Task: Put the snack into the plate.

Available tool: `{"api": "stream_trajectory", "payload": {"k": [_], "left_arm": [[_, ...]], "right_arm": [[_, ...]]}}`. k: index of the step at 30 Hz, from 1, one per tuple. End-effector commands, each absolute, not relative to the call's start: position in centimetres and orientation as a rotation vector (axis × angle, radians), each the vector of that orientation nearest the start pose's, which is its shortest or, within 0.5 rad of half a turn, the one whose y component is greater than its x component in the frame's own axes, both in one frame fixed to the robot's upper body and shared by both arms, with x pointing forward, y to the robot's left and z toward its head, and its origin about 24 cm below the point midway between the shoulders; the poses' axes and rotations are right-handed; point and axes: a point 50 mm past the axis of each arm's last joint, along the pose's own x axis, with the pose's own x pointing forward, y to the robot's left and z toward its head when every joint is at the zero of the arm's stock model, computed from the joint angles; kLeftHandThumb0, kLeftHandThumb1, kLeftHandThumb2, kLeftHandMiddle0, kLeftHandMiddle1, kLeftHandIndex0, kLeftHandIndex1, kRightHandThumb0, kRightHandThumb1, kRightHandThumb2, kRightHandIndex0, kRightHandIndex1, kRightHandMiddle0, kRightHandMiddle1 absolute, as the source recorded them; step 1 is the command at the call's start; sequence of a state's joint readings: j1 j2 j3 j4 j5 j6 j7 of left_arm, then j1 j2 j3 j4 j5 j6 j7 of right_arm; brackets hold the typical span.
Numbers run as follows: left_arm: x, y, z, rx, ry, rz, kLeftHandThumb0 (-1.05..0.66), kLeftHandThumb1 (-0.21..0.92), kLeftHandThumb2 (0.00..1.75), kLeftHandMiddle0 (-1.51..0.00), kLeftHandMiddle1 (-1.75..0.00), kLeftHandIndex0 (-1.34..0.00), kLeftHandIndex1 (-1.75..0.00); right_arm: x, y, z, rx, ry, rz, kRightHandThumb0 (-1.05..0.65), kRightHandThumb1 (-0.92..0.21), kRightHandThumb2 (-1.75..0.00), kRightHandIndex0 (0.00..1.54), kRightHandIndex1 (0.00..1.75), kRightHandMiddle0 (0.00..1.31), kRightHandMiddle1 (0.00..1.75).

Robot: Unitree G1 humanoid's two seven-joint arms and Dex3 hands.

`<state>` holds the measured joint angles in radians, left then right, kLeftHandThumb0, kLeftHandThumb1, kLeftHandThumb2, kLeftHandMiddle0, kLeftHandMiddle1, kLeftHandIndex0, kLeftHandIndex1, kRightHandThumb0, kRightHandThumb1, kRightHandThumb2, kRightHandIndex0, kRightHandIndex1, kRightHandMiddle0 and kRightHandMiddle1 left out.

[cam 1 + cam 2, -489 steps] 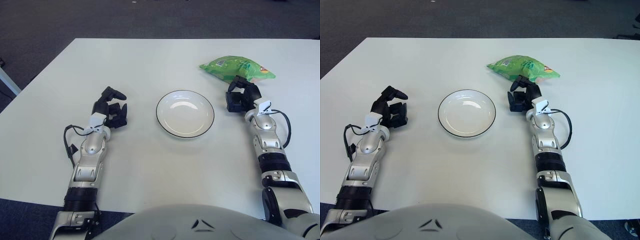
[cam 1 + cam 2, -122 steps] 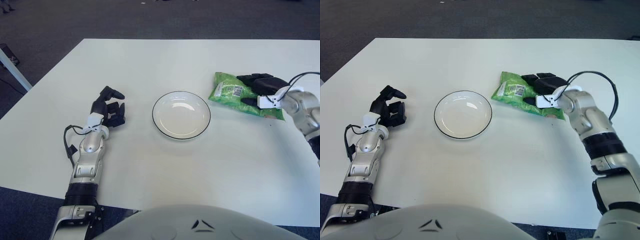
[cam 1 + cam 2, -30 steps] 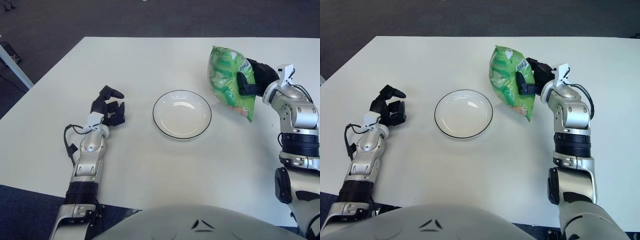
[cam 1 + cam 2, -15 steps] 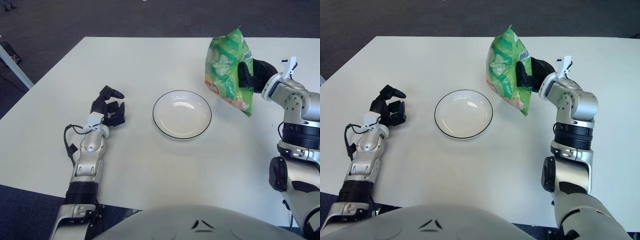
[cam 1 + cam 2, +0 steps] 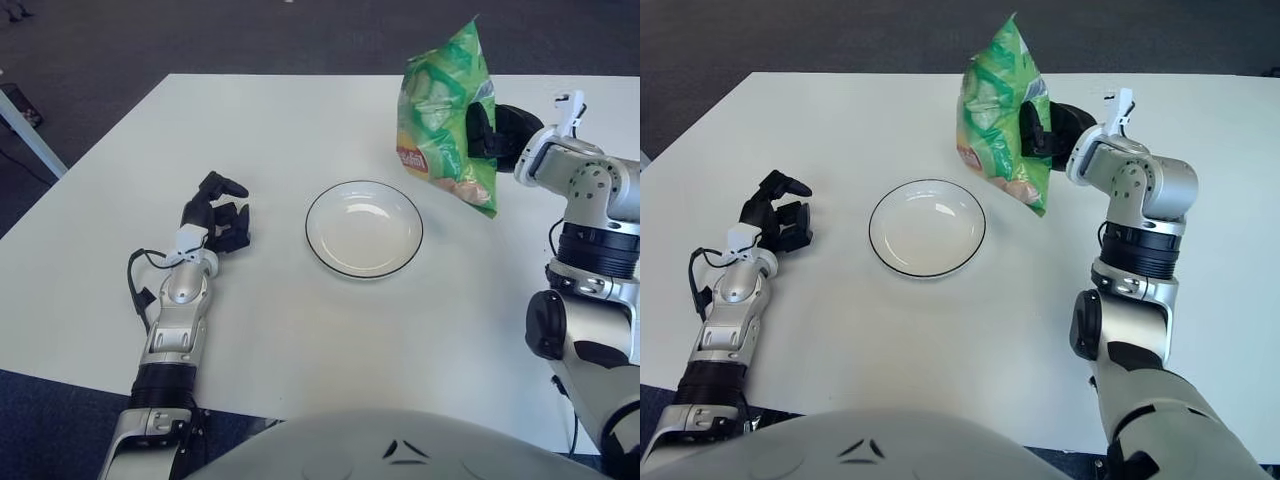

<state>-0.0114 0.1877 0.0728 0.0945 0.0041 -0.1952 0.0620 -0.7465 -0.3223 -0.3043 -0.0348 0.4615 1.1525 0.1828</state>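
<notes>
Snack: green bag (image 5: 443, 120), held upright in the air, up and right of the plate (image 5: 364, 228).
Right hand (image 5: 492, 132): fingers clamped on the bag's right side.
Left hand (image 5: 219, 217): fingers curled, empty, left of plate on the counter (image 5: 300, 330).

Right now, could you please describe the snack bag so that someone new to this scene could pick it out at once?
Start at the white table and find the round white plate with its dark rim at the middle. Above and right of the plate, the right hand holds a bright green snack bag on end in the air. It is the only colourful, crinkly thing here.
</notes>
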Motion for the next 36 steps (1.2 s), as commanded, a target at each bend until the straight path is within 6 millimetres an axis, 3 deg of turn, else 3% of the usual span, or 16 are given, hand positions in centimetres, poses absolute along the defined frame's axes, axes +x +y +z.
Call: {"api": "stream_trajectory", "payload": {"k": [1, 10, 20, 36], "left_arm": [[22.2, 19.3, -0.7, 0.126, 0.125, 0.13, -0.42, 0.53, 1.05, -1.13, -1.75, -0.45, -1.75], [22.2, 19.0, -0.8, 0.127, 0.127, 0.132, -0.42, 0.53, 1.05, -1.14, -1.75, -0.45, -1.75], [22.2, 18.6, -0.7, 0.128, 0.119, 0.144, -0.42, 0.53, 1.05, -1.14, -1.75, -0.45, -1.75], [22.1, 18.2, -0.6, 0.129, 0.115, 0.145, -0.42, 0.52, 1.06, -1.15, -1.75, -0.46, -1.75]], "right_arm": [[33.5, -17.2, 20.8, 0.21, 0.258, 0.363, 0.0, -0.11, -1.54, 0.8, 1.67, 0.52, 1.75], [33.5, -15.5, 21.5, 0.139, 0.283, 0.44, 0.0, -0.11, -1.52, 0.82, 1.63, 0.52, 1.75], [33.8, -14.0, 20.7, 0.096, 0.238, 0.563, 0.0, -0.12, -1.5, 0.84, 1.59, 0.52, 1.75], [33.4, -12.2, 20.2, -0.05, 0.113, 0.589, 0.0, -0.08, -1.55, 0.84, 1.63, 0.55, 1.75]]}}
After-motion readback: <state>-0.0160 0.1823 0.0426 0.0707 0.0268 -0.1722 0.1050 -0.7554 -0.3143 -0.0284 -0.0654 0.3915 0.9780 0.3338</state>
